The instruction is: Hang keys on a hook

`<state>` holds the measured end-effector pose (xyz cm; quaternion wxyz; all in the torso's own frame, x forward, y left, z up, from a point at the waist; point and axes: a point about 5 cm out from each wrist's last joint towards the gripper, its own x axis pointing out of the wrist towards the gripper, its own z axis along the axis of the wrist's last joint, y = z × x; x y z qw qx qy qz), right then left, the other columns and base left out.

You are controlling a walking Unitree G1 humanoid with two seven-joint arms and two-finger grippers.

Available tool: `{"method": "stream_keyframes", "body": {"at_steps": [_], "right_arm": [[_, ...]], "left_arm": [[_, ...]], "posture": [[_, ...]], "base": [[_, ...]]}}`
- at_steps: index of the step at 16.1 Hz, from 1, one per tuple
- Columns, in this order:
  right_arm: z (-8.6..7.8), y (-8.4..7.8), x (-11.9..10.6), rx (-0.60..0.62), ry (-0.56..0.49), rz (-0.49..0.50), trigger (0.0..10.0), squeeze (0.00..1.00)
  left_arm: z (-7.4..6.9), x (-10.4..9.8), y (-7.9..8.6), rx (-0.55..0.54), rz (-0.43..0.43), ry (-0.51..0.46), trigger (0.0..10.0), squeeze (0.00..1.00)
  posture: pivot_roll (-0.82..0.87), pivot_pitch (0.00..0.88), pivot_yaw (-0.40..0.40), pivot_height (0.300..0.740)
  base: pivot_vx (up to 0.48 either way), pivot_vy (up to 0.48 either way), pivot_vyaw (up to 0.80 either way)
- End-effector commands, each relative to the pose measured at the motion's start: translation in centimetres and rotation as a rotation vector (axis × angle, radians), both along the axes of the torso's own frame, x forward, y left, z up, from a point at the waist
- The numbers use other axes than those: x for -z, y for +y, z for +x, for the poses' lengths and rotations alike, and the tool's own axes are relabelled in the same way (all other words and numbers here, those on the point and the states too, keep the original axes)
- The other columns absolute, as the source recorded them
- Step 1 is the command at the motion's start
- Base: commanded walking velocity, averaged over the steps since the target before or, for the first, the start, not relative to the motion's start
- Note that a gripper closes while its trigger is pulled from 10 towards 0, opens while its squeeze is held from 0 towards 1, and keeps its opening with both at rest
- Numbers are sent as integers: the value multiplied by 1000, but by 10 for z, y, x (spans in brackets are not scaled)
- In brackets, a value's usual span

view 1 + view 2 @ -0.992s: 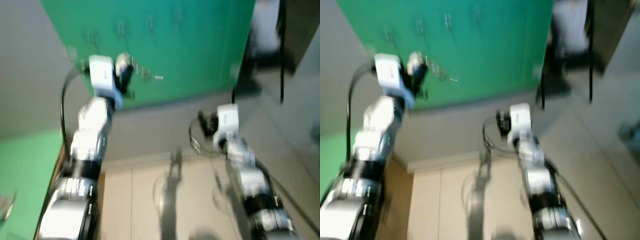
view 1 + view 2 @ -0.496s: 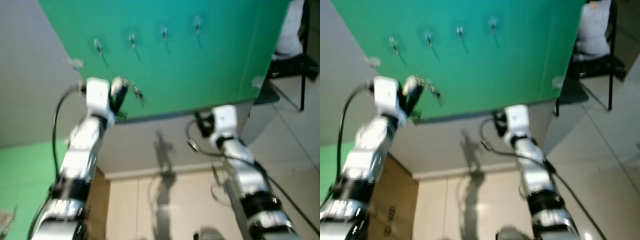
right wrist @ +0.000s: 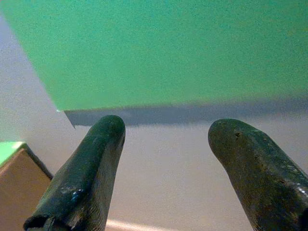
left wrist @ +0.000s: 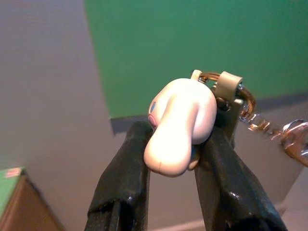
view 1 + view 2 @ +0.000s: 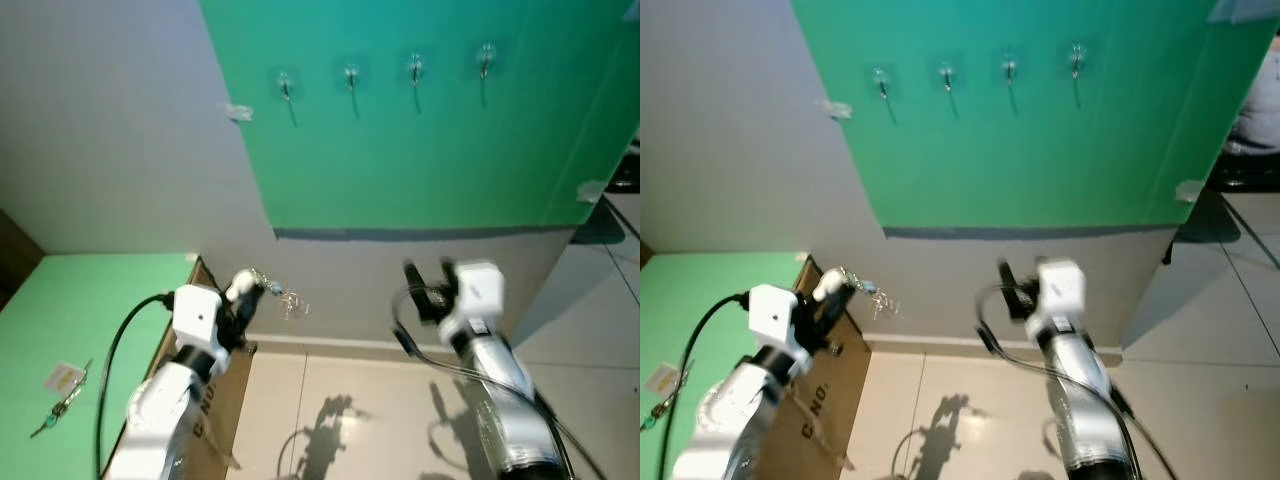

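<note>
I see left gripper (image 4: 180, 144) fingers clamped on pale fob of keys (image 5: 285, 298), low at 7 o'clock, well below 4 hooks (image 5: 286, 84). Right gripper (image 3: 168, 159) spread wide, empty. Risk, I judge: dangling ring swings, misses hook tip.

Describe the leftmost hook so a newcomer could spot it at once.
Find the green panel on the grey wall. Four small hooks run in a row near its top. The leftmost hook sits closest to the panel's left edge, beside a scrap of tape on the grey wall.
</note>
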<state>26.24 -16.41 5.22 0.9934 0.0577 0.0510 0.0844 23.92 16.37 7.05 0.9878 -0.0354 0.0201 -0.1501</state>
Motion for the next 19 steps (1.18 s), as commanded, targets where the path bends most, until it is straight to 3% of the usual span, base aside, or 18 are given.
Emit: {"method": "stream_keyframes", "body": {"at_steps": [1, 4, 8, 12, 16, 19], "right_arm": [[5, 1, -12, 12, -32, 77, 10000, 0], [9, -1, -14, 12, -27, 37, 10000, 0], [11, -14, -19, -21, -17, -54, 10000, 0], [21, -8, -23, -32, -29, -70, 10000, 0], [23, -6, -21, -14, -15, -104, 10000, 0], [24, -2, -20, -25, -14, -102, 10000, 0]], "left_arm": [[9, -5, 2, -38, -52, -9, 0, 0], [30, -5, -10, -11, -148, 17, 0, 0], [36, 5, -35, 45, -173, 56, 0, 0], [46, -6, -49, 103, -108, 4, 0, 0], [51, -16, -52, 96, -57, -53, 0, 0], [55, -19, -52, 89, -57, -58, 0, 0]], "posture": [[-194, 8, 145, 740], [-229, 25, 120, 740], [-252, 35, 82, 740], [-262, 26, 96, 740], [-270, 31, 99, 740], [-265, 29, 103, 740]], "base": [[0, 0, 0], [0, 0, 0], [0, 0, 0], [0, 0, 0], [0, 0, 0], [0, 476, 0]]}}
